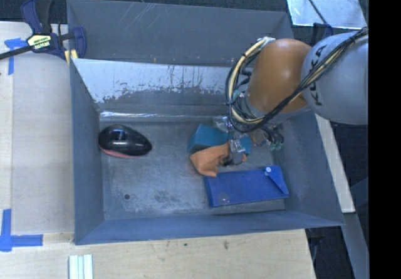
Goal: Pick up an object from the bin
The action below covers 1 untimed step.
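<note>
My gripper (234, 151) hangs under the orange wrist cover near the middle right of the bin, its tip down against an orange crumpled cloth-like thing (208, 160). A teal block (205, 137) lies just behind that orange thing, partly under the gripper. A flat blue rectangular piece (245, 187) lies in front of the gripper, toward the bin's near wall.
A black computer mouse with a pinkish underside (124, 142) rests on the bin's left side, well away from the gripper. The arm and its cables come in from the right over the bin's far right corner.
</note>
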Motion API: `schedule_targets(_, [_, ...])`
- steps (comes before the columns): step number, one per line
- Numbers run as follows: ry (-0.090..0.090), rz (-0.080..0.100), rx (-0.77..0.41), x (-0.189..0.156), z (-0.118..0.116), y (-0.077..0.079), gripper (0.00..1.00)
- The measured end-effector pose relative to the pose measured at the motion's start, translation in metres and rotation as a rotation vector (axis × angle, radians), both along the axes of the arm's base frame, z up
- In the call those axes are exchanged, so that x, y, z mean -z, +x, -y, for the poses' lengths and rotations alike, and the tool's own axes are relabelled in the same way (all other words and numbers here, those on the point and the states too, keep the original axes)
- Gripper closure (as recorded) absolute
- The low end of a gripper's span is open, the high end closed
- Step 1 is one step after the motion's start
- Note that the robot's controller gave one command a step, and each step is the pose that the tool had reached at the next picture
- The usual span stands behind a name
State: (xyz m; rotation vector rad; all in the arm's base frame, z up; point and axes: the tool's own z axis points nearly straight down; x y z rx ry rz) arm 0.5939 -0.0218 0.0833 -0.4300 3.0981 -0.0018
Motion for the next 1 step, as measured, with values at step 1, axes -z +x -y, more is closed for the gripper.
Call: schedule_targets(1, [-0.001, -0.015, 0.002, -0.1423, -0.0311, -0.0062, 1.00])
